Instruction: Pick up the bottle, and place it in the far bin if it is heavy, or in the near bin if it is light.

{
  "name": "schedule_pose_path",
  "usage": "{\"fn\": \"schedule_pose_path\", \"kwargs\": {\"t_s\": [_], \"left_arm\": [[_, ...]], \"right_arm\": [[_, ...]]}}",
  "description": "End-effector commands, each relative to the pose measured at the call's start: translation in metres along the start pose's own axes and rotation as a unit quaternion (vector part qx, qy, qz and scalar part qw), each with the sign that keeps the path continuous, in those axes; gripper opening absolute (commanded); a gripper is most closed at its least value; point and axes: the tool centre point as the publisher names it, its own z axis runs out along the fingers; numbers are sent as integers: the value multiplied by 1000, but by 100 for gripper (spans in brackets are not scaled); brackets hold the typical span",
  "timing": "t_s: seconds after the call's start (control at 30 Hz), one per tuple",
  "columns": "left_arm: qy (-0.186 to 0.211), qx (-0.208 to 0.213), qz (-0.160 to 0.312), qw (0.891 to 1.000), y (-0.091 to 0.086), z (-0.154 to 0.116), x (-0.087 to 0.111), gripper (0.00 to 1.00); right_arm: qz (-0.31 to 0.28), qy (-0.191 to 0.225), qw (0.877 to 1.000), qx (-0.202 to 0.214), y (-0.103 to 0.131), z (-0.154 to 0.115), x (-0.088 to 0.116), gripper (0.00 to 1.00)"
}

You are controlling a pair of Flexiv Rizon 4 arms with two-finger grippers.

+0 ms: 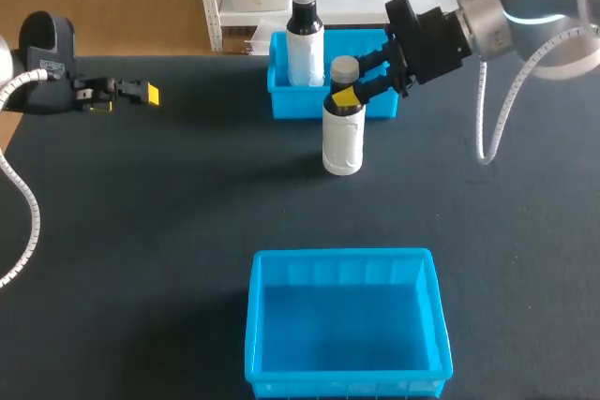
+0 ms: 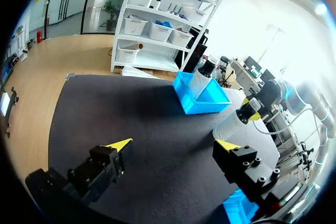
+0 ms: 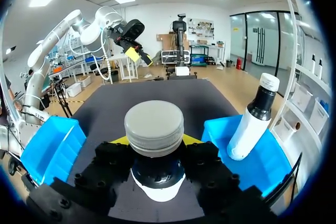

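Note:
A white bottle (image 1: 343, 133) with a dark neck and grey cap stands upright on the black table, just in front of the far bin (image 1: 281, 100). My right gripper (image 1: 349, 96) comes in from the right and is shut on its neck. In the right wrist view the grey cap (image 3: 154, 124) sits between the fingers, which press on the dark neck from both sides. My left gripper (image 1: 141, 93) hovers open and holding nothing at the far left of the table, well away from the bottle. In its own view the left gripper (image 2: 174, 144) has its yellow tips wide apart.
The far blue bin holds a second white bottle (image 1: 305, 35) with a white cap, standing upright in its left part. The near blue bin (image 1: 342, 256) stands at the table's front edge with nothing in it. Bare black table lies between the two bins.

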Motion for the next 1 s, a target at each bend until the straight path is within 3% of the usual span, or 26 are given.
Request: {"fn": "schedule_pose_path", "kwargs": {"t_s": [0.03,0.4,1.0], "left_arm": [[0,0,0,1000,0,0,0,100],[0,0,0,1000,0,0,0,100],[0,0,0,1000,0,0,0,100]], "right_arm": [[0,-2,1000,2,3,-1,2,3],[-3,-7,1000,11,7,-17,-6,0],[-4,-15,999,30,12,-64,-35,0]]}}
